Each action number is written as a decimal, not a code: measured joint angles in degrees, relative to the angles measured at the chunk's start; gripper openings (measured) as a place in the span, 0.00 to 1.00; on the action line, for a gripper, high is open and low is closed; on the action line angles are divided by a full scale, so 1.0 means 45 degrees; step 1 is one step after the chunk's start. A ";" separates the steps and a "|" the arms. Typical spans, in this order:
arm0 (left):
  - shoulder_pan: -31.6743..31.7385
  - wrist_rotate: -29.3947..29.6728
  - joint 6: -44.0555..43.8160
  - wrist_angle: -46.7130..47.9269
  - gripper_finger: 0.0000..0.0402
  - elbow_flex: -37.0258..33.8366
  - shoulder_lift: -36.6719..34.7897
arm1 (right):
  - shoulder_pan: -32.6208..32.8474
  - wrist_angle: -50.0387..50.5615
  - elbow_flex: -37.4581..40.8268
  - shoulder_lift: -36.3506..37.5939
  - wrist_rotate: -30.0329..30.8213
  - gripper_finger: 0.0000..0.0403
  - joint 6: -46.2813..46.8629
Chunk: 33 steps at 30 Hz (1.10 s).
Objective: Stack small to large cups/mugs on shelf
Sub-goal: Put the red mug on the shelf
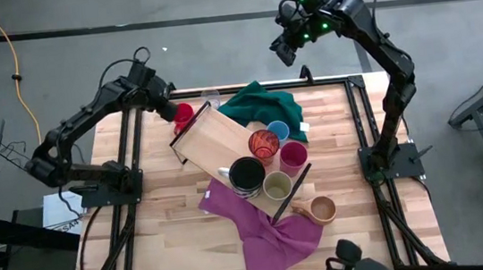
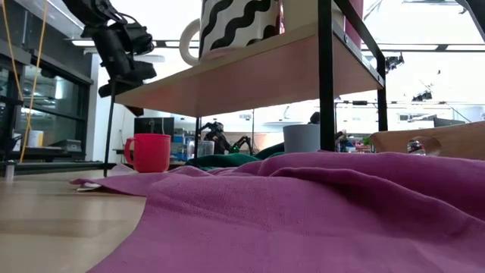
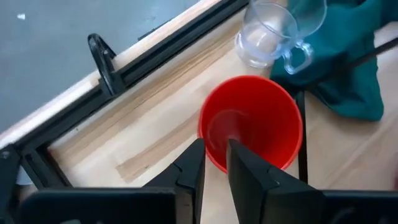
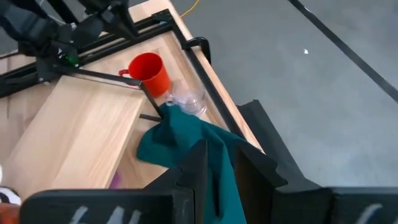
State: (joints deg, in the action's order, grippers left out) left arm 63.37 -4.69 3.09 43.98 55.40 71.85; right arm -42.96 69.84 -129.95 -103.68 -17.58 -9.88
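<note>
The shelf (image 1: 215, 142) stands slanted mid-table on black frame ends. On its right half stand the black wavy mug (image 1: 246, 175), orange patterned cup (image 1: 263, 143), magenta cup (image 1: 293, 155) and olive-beige cup (image 1: 277, 185). The blue cup (image 1: 278, 131) sits at its far edge. The tan cup (image 1: 323, 208) stands on the table near the shelf's near end. The red mug (image 3: 252, 121) and clear glass mug (image 3: 267, 37) stand on the table by the shelf's far-left end. My left gripper (image 3: 214, 165), part open, hovers above the red mug's handle side (image 2: 127, 152). My right gripper (image 4: 217, 162), part open, waits high beyond the far edge.
A green cloth (image 1: 261, 106) lies bunched at the far edge beside the glass mug. A purple cloth (image 1: 265, 231) spreads from under the shelf toward the near edge. Black rails (image 1: 131, 155) frame the table's sides. Bare tabletop (image 1: 161, 224) lies at the near left.
</note>
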 joint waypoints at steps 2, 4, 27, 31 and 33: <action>-0.0005 0.0044 -0.0216 -0.0007 0.14 0.0000 0.0190 | 0.0000 0.0059 0.0000 0.0000 -0.0034 0.17 -0.0137; -0.0015 0.0049 -0.0433 0.0069 0.14 0.0000 0.0430 | 0.0000 0.0064 0.0000 0.0000 -0.0226 0.17 -0.0220; -0.0005 0.0061 -0.1705 -0.0441 0.23 0.0000 0.1571 | 0.0000 0.0136 0.0000 0.0000 -0.2194 0.17 -0.0863; -0.0005 0.0068 -0.2072 -0.0404 0.27 0.0005 0.1928 | 0.0000 0.0137 0.0000 0.0000 -0.2206 0.17 -0.0916; -0.0005 0.0024 -0.2092 -0.0418 0.27 0.0005 0.2124 | 0.0000 0.0137 0.0000 0.0000 -0.2202 0.17 -0.0915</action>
State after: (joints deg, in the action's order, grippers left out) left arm 63.35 -4.58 -6.33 42.10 55.42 81.40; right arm -42.96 70.46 -129.95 -103.68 -27.49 -14.00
